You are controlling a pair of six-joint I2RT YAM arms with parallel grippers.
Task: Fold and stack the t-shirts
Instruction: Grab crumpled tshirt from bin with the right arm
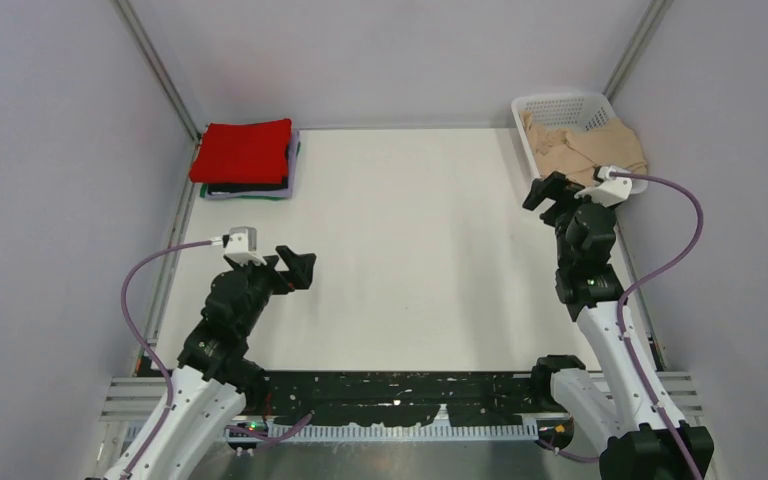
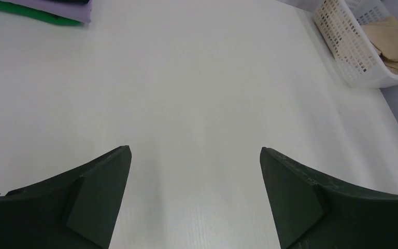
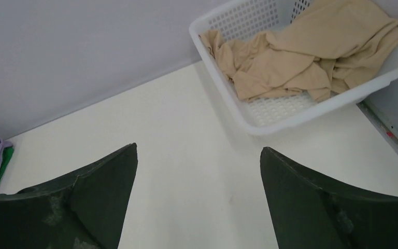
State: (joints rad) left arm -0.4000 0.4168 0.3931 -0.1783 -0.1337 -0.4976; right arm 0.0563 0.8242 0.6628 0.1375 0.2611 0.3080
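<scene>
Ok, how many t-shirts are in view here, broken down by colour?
red t-shirt: 1
black t-shirt: 1
lavender t-shirt: 1
green t-shirt: 1
beige t-shirt, crumpled in the basket: 1
Total: 5, going by the colours showing in the stack

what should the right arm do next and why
Probably ease the right gripper forward into the white basket and close on the beige t-shirt: its jaws stand open and empty just short of the basket, and the shirt lies crumpled inside, while the folded stack sits at the far left.
</scene>
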